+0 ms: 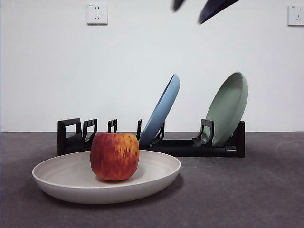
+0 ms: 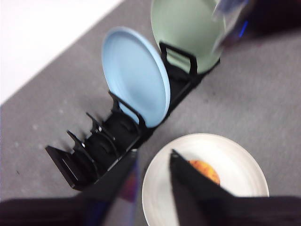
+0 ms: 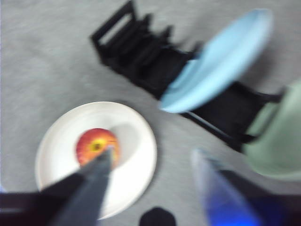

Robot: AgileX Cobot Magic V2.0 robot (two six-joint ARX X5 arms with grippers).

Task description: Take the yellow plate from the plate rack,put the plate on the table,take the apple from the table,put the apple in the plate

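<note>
The red apple (image 1: 114,156) sits upright in the middle of the cream yellow plate (image 1: 61,176), which lies flat on the dark grey table (image 1: 247,194) in front of the black plate rack (image 1: 180,147). Both grippers hang high above and hold nothing. My left gripper (image 2: 154,155) is open over the plate's rim (image 2: 235,155), with the apple (image 2: 205,170) partly behind one jaw. My right gripper (image 3: 153,169) is open wide above the table, beside the plate (image 3: 56,141) and apple (image 3: 94,143). Its two black jaw tips (image 1: 187,16) show at the top of the front view.
A light blue plate (image 1: 164,107) and a sage green plate (image 1: 230,107) lean upright in the rack's slots. The rack's left slots (image 1: 88,129) hold nothing. A white wall with sockets stands behind the rack.
</note>
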